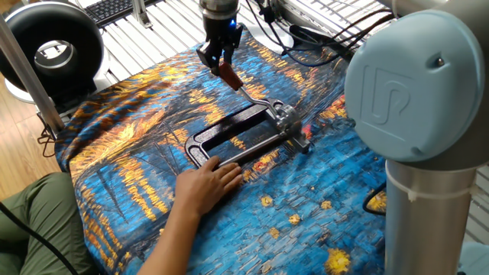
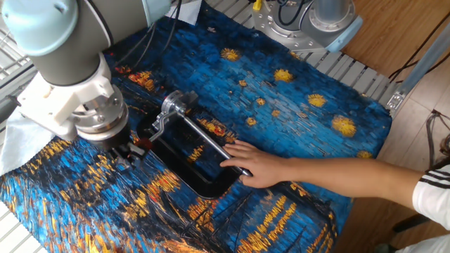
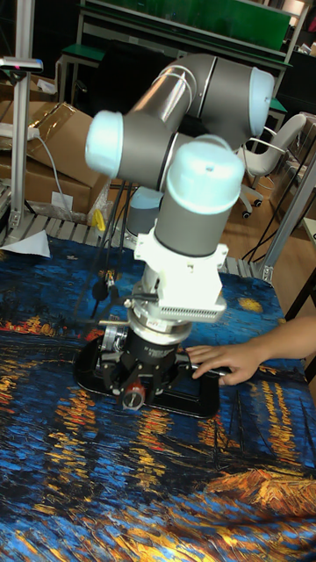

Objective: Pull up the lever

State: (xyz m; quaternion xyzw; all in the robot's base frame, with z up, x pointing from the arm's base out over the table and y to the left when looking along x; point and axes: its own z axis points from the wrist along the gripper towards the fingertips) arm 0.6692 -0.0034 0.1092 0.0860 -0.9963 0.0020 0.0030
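Claw (image 1: 223, 63) upright, gripping lever (image 1: 229, 76) knob

Painted cloth (image 1: 306, 198), black ring light (image 1: 53, 50)

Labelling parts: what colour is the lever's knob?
Dark red knob, clearest in one fixed view, between the end effector's fingers.

Painted-style fabric table cover (image 1: 137, 145) — deep blue brush-stroke ground with swirling orange and yellow streaks, dotted with yellow star-like blots.
Rectangular metal clamp frame (image 1: 229, 126) was black, glossy.
Short thin metal lever (image 1: 243, 90) was silver, tipped with a dark red rounded knob (image 1: 228, 74).
Two-finger gripper (image 1: 219, 61) was black.
Large robot arm (image 3: 189, 176) — dark grey tubes, pale blue round joint caps, white flange.
Person's bare hand (image 2: 254, 163) was light-skinned; sleeve cuff (image 2: 432, 200) white with dark stripes.
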